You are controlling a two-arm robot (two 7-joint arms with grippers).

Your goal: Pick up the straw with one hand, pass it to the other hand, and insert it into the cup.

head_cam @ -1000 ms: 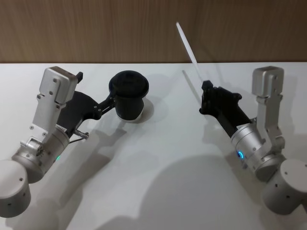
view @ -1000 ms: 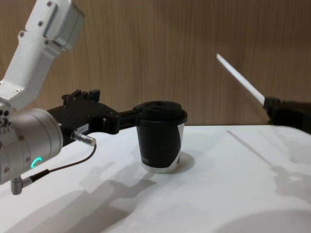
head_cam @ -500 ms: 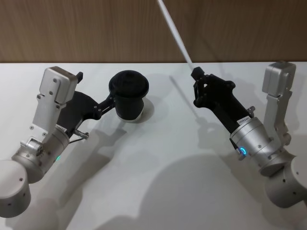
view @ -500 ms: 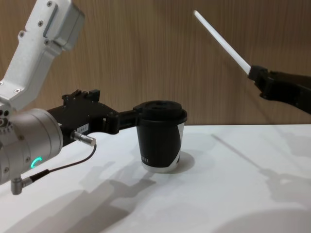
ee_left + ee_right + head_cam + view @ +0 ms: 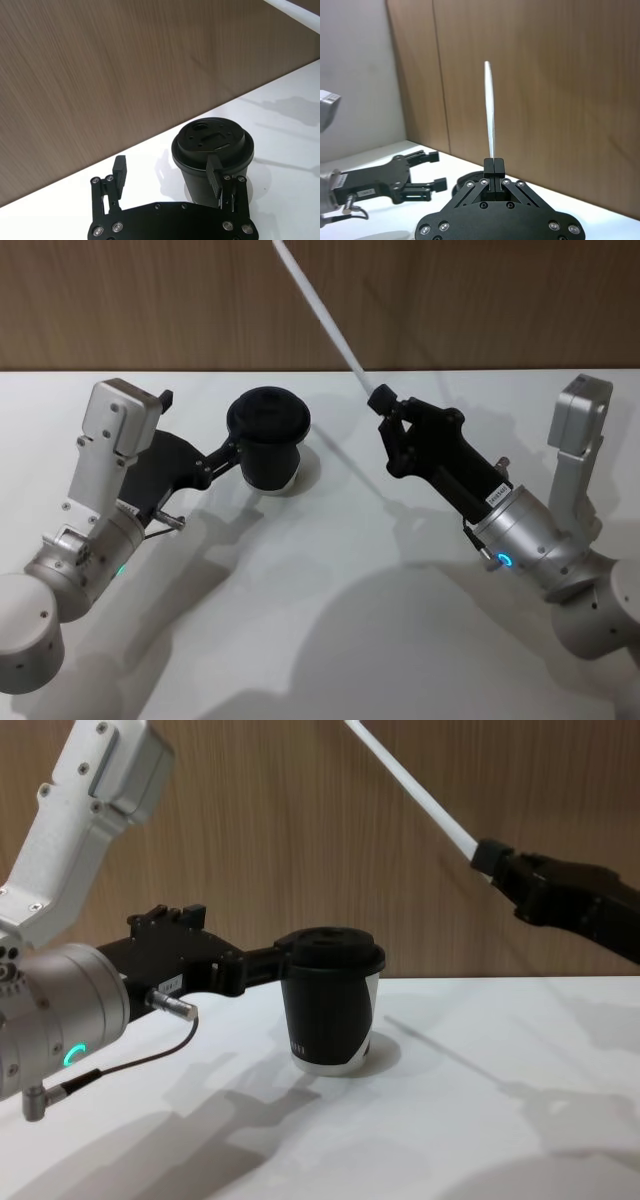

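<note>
The black cup (image 5: pixel 268 436) with its domed lid stands upright on the white table, also in the chest view (image 5: pixel 331 1002) and the left wrist view (image 5: pixel 212 155). My left gripper (image 5: pixel 200 423) is open at the cup's left side, one fingertip (image 5: pixel 214 172) against the cup wall and the other well clear of it. My right gripper (image 5: pixel 380 400) hangs in the air to the right of the cup, shut on the lower end of the white straw (image 5: pixel 320 310). The straw (image 5: pixel 410 785) slants up and to the left, high above the cup, and stands straight out from the shut fingers (image 5: pixel 494 165).
A wood-panelled wall (image 5: pixel 480 300) runs along the table's far edge. The white table (image 5: pixel 330 620) has bare surface between the two arms and in front of the cup.
My right gripper has carried the straw left and higher, closer to the cup. The left arm and the cup have not moved.
</note>
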